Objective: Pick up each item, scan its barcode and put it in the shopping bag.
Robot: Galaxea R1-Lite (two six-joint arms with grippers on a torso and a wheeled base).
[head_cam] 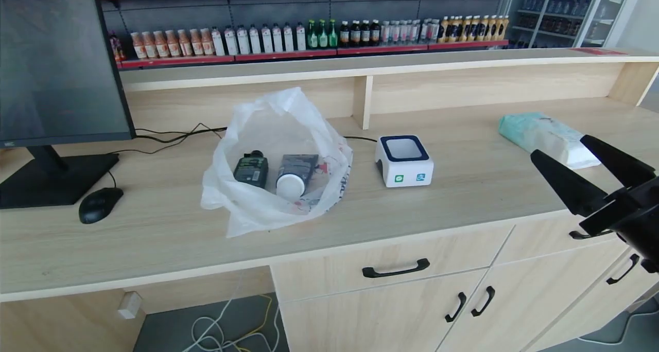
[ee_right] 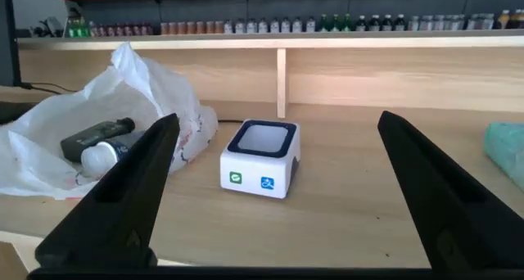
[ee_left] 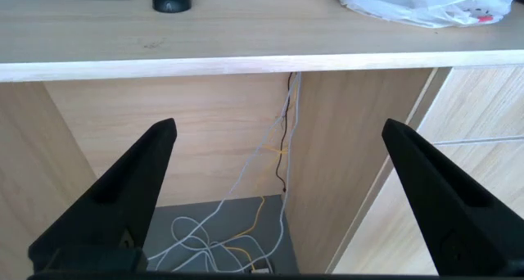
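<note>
The bag [head_cam: 267, 115] was a thin, see-through white plastic one, lying with its mouth gaping toward the robot, left of the middle of the worktop [head_cam: 154, 228]. Two items lay inside it, side by side. One was a dark bottle [head_cam: 250, 169] with a black cap and a greenish label. Beside it was a dark tube [head_cam: 296, 176] whose round white cap faced the front.

Just right of the bag stood the scanner [head_cam: 404, 161], a small white box with a dark blue rim round its top window. A soft teal-and-white pack [head_cam: 535, 130] lay well apart from it, at the worktop's right end.

The right claw [head_cam: 558, 147] hung near the pack at the front right, its black fingers spread wide with nothing between them. The left claw [ee_left: 278, 128], also spread wide and holding nothing, sat low in front of the worktop's edge, facing the open recess with loose cables [ee_left: 246, 231].

A monitor [head_cam: 56, 58] and a mouse [head_cam: 100, 204] stood at the left.
</note>
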